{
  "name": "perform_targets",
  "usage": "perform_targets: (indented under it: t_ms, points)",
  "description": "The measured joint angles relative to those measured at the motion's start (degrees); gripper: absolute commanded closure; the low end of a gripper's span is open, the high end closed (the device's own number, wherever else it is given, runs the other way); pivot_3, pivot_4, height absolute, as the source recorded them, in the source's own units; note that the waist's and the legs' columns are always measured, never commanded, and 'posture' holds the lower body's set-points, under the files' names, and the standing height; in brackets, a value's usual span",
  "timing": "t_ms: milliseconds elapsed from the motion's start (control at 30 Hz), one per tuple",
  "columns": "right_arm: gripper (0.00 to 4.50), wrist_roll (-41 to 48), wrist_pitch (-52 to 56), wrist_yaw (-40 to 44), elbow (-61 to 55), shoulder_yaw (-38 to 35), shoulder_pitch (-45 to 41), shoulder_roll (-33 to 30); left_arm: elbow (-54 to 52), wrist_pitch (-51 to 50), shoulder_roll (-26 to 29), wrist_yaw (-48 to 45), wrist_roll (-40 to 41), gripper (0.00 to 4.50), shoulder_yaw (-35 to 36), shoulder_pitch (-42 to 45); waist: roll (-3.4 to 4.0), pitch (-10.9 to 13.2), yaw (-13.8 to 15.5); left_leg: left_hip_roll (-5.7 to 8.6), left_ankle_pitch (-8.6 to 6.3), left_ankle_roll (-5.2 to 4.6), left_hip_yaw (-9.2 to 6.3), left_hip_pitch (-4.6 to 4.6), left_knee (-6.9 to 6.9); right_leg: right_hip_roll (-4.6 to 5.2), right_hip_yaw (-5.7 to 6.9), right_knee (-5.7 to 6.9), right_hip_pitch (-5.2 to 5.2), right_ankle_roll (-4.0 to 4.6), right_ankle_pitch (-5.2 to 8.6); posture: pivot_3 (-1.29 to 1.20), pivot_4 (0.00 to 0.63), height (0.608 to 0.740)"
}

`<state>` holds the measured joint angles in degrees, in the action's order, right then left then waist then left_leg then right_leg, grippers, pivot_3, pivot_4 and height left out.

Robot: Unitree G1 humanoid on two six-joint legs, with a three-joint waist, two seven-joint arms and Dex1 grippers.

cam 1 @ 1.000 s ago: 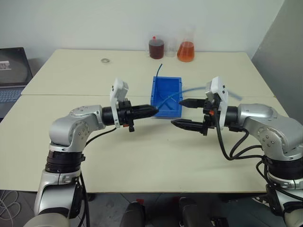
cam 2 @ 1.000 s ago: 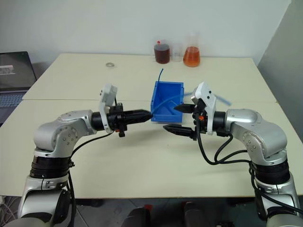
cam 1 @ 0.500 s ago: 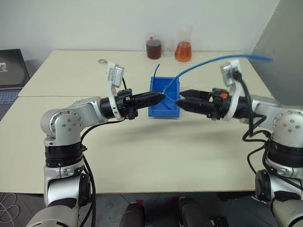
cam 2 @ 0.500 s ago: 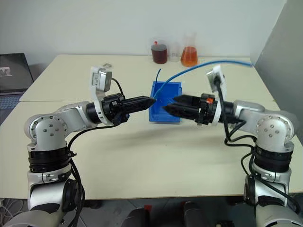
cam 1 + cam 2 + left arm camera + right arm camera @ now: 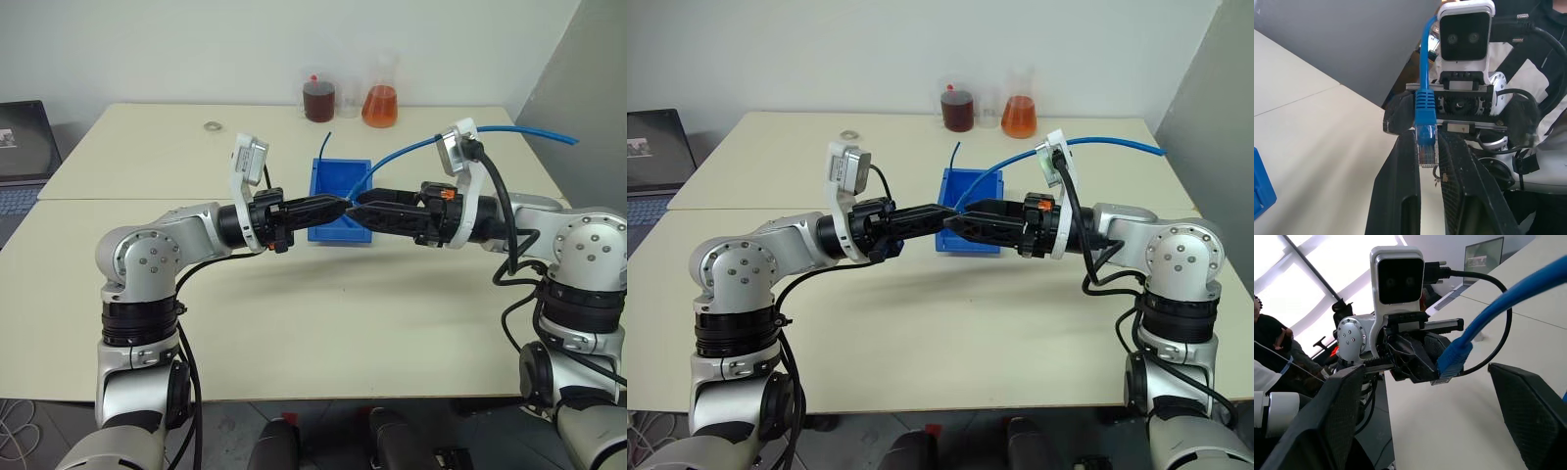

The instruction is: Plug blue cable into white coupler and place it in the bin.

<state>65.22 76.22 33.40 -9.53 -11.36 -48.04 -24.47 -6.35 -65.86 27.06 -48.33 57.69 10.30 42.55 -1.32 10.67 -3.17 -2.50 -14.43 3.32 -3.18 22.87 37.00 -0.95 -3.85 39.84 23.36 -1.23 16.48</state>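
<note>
Blue cable (image 5: pixel 421 145) arcs in the air over the middle of the desk (image 5: pixel 294 313), its plug end pinched between the pressed-together fingers of the left tool (image 5: pixel 340 206); from there it rises to the right, passes over the right arm and trails off past the desk's right edge. In the left wrist view the plug (image 5: pixel 1426 147) sits upright between the two black fingers (image 5: pixel 1400 196). The right tool (image 5: pixel 361 209) points left, tip to tip with the left one, its fingers (image 5: pixel 1528 416) spread wide on either side of the plug and not touching it. Both tools hover just in front of the bin (image 5: pixel 328 176), which stands mid-desk with a shorter dark blue wire (image 5: pixel 327 145) sticking up at its far rim. At the far edge stand a jar of dark liquid (image 5: pixel 318 100) and a flask of orange liquid (image 5: pixel 380 103), with a small metal ring (image 5: pixel 212 125) further left. A laptop (image 5: pixel 22 137) sits at the far left.
</note>
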Motion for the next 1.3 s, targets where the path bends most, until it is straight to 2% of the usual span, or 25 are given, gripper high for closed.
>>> perform_targets:
  t_ms: [500,833,867,933,1067,1300]
  points:
    - [4.30,0.2,-1.0,0.3,3.1,0.3,-0.6,-0.6,-1.1,-0.1,0.9,0.1,1.3,4.26,0.0,-2.0,0.00,0.0,0.0,0.00,0.00,0.00,0.01,0.01,-0.02,0.00,-0.01,-0.05,0.01,0.00,0.00,0.00,0.150,0.740]
    - [4.38,1.3,-0.8,0.3,3.1,0.2,-0.6,-0.7,-2.1,0.0,1.6,0.3,2.0,4.26,0.0,-2.3,0.00,0.0,0.0,0.00,0.00,0.00,0.02,0.01,-0.04,0.00,-0.01,-0.09,0.01,-0.01,0.00,0.00,0.150,0.740]
    - [4.38,1.2,-0.8,0.3,3.1,0.3,-0.6,-0.7,-2.2,0.0,1.6,0.2,2.0,3.55,0.0,-2.3,0.00,0.0,0.0,0.00,0.00,0.00,0.02,0.02,-0.04,0.00,-0.01,-0.10,0.01,-0.01,0.00,0.00,0.150,0.740]
    - [4.38,1.2,-0.8,0.3,3.2,0.3,-0.6,-0.6,-2.2,0.1,1.7,0.2,2.0,3.37,-0.1,-2.3,0.01,0.0,0.0,-0.01,0.00,0.00,0.02,0.02,-0.04,0.00,-0.01,-0.10,0.01,-0.01,0.00,0.00,0.150,0.740]
    - [4.38,1.1,-1.5,0.3,3.7,0.4,-0.8,-0.6,-2.3,0.1,2.0,-0.1,2.6,2.45,-0.1,-2.3,0.01,0.0,0.0,-0.01,0.00,0.00,0.02,0.03,-0.05,0.00,-0.01,-0.12,0.01,-0.01,0.00,0.00,0.150,0.740]
    - [4.38,-0.1,-2.3,0.3,4.8,0.5,-0.9,-1.6,-2.7,0.1,2.9,0.3,3.0,1.19,0.5,-3.6,0.01,0.0,0.0,-0.01,-0.01,-0.01,0.05,0.03,-0.07,0.00,-0.03,-0.18,0.01,-0.01,0.00,0.00,0.150,0.740]
